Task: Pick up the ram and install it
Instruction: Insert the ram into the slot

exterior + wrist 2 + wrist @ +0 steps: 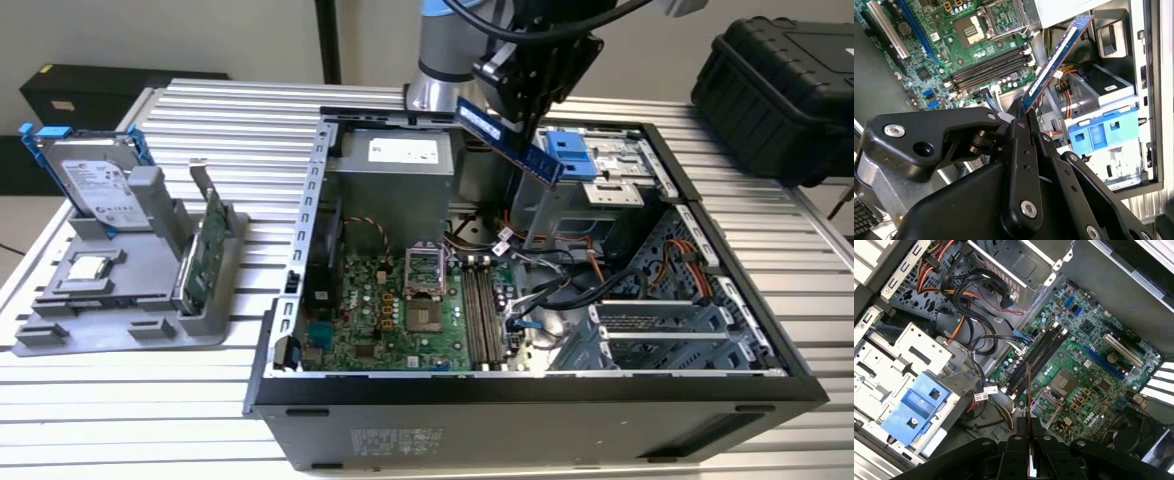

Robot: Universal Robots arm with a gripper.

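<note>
My gripper (521,108) hangs over the open computer case (307,200), shut on the ram (541,162), a long thin blue stick held tilted above the case's rear half. In the second wrist view the ram (1056,57) juts out from between the black fingers (1021,125), white label showing. In the first wrist view the ram (1028,390) appears edge-on, well above the black memory slots (1036,357) of the green motherboard (1089,365). The slots (481,315) look unfilled.
Cables (561,285) and a blue drive bracket (567,155) crowd the case toward the exterior view's right. A grey holder (120,310) on the exterior view's left carries a hard drive (100,180), a green card (200,250) and a chip. A black case (781,80) stands at the back.
</note>
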